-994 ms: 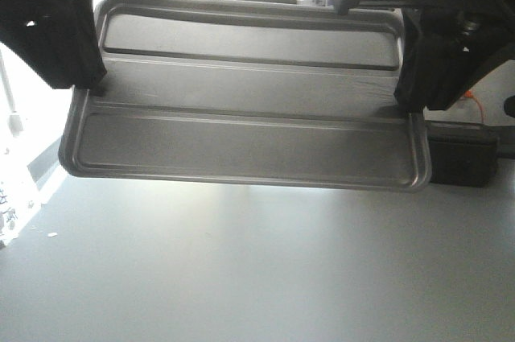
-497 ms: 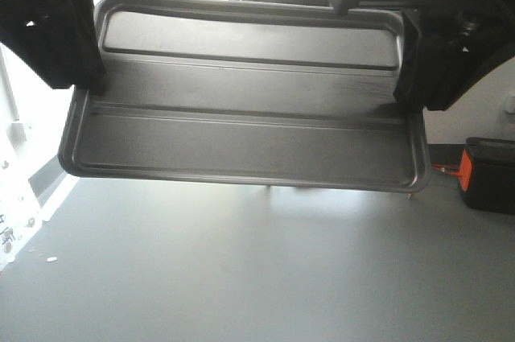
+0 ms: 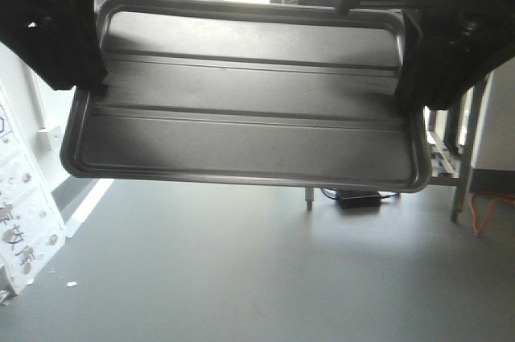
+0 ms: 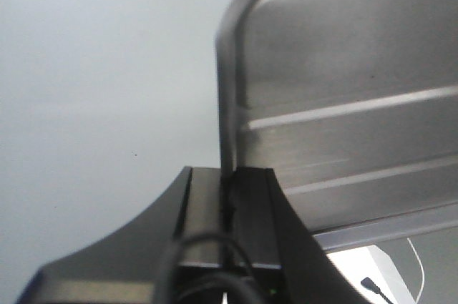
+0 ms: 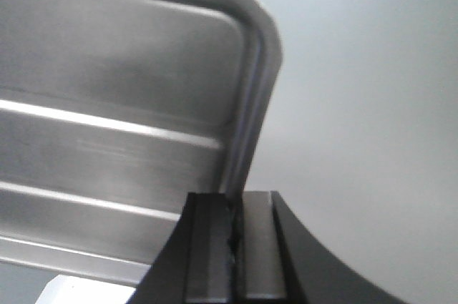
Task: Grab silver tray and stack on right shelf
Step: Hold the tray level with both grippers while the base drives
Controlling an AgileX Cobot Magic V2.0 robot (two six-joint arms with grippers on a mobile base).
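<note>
The silver tray (image 3: 249, 117) hangs in the air, tilted with its floor and two long ridges facing the front camera. My left gripper (image 3: 88, 84) is shut on its left rim and my right gripper (image 3: 410, 100) on its right rim. In the left wrist view the jaws (image 4: 230, 175) pinch the tray's rim (image 4: 227, 104). In the right wrist view the jaws (image 5: 236, 200) pinch the opposite rim (image 5: 247, 132). The right shelf's roller rails are not visible. Only a steel frame (image 3: 460, 157) shows behind the tray's right end.
A grey floor (image 3: 257, 278) lies below the tray. A white cabinet (image 3: 20, 213) stands at the left edge. A black power adapter (image 3: 358, 197) and an orange cable (image 3: 487, 217) lie on the floor at right.
The background has slid right: the black and orange case is gone, and the steel frame, adapter and white cabinet have come in. The tray stays gripped at both ends.
</note>
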